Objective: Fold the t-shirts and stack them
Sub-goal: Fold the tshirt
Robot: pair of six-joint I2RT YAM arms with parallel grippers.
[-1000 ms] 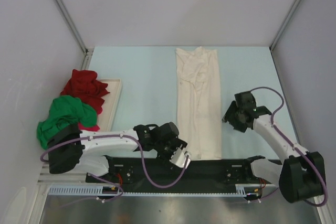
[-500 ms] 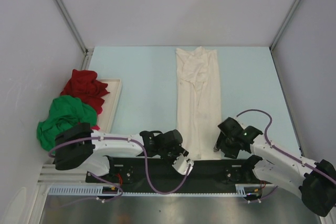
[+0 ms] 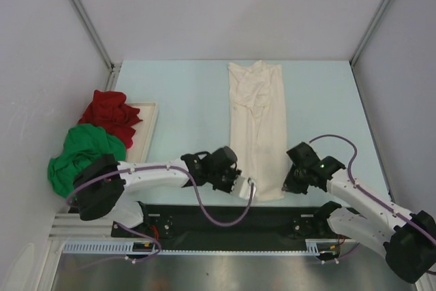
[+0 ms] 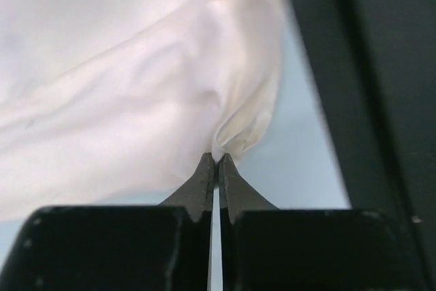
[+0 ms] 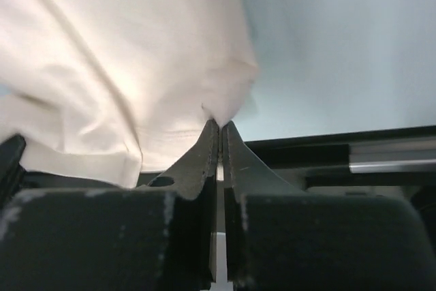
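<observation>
Top external view: we grip the cream-white t-shirt [image 3: 257, 120] by its near corners, left hand [image 3: 249, 189] and right hand [image 3: 285, 186] both clenched on cloth; its long axis runs near-to-far.

The pale blue flat tabletop [image 3: 184, 100] is filling the middle of the top view. A cream-white cloth t-shirt [image 3: 257, 127], folded into a long narrow strip, is lying on it just right of centre, running from the far edge at the upper middle down to the black base plate [image 3: 272, 217] along the bottom. A flat white rectangular tray [image 3: 148, 127] is sitting at the table's left edge, well apart from the strip.
</observation>
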